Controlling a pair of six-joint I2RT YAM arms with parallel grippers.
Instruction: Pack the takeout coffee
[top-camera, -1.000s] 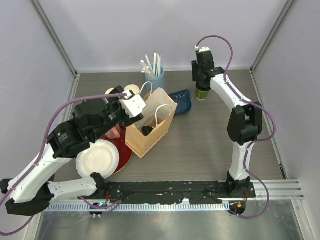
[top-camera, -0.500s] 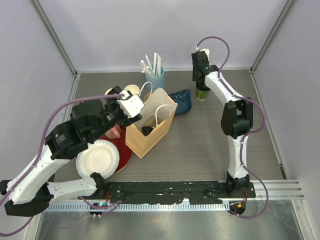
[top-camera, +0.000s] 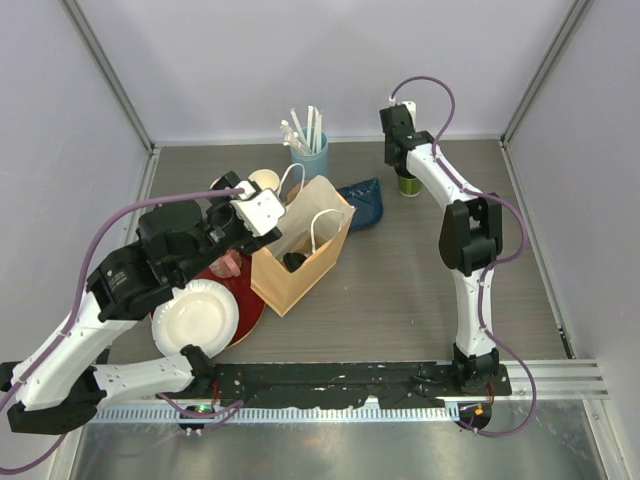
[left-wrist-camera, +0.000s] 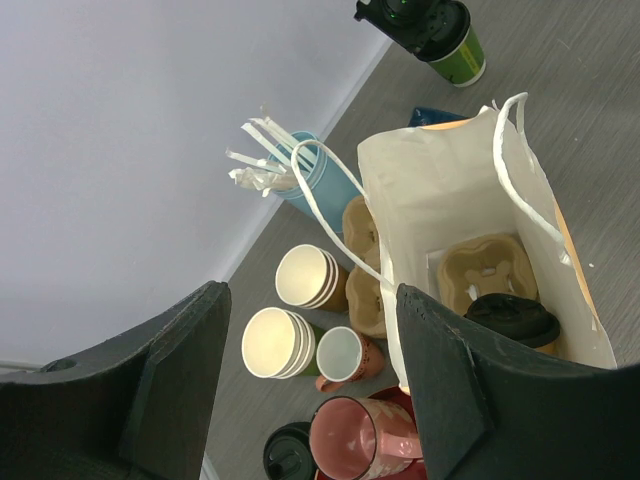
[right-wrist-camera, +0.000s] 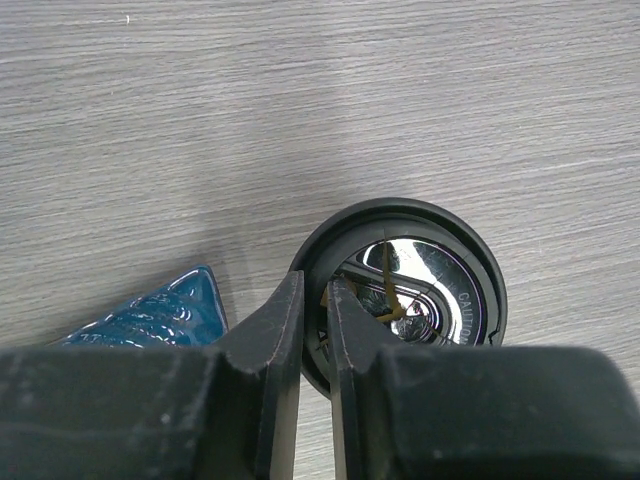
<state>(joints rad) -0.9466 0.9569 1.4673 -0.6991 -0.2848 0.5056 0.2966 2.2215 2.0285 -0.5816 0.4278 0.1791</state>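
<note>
The green cup (top-camera: 407, 184) stood upright on the table (top-camera: 400, 280) close to its far edge, right of the middle, black lid on and its long axis vertical. A blue pouch (right-wrist-camera: 150, 312) lay just beside it on the left. The right gripper (right-wrist-camera: 315, 300) hung above the cup, pointing down at a slant. Its fingers were nearly together, with the lid's left rim in the thin slit between them, one finger outside the lid and one over its recess. By the look of it this was a pinch on the rim. The right arm was much the nearer of the two. The paper bag (left-wrist-camera: 430, 200) stood well apart to the left, toward the table's middle, with a black lid showing in its pulp tray. Just left of the bag's mouth the left gripper (left-wrist-camera: 312, 330) hovered wide open and empty. The coming move would probably be a straight lift, then a carry leftward to the bag.
</note>
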